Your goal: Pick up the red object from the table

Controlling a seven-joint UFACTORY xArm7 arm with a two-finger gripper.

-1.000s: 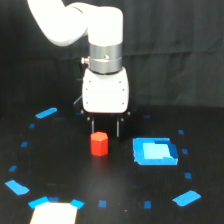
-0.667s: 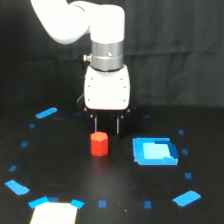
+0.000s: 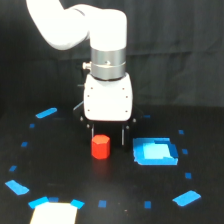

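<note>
The red object [image 3: 100, 146] is a short red-orange hexagonal block standing upright on the black table [image 3: 120, 190], left of centre in the exterior view. My gripper [image 3: 108, 136] hangs from the white arm right above and just behind it. Its two dark fingers [image 3: 123, 136] point down, spread wider than the block, so it is open with nothing held. The left finger is partly hidden behind the block. The block sits toward the left side of the gap, and I cannot tell whether it touches a finger.
A larger blue square piece [image 3: 155, 151] lies on the exterior view's right of the block, close to the right finger. Blue tape squares and patches [image 3: 188, 198] ring the table. A pale patch [image 3: 54, 213] sits at the front left.
The arm has come down closer over the red block. The block has shifted slightly toward the front and right.
</note>
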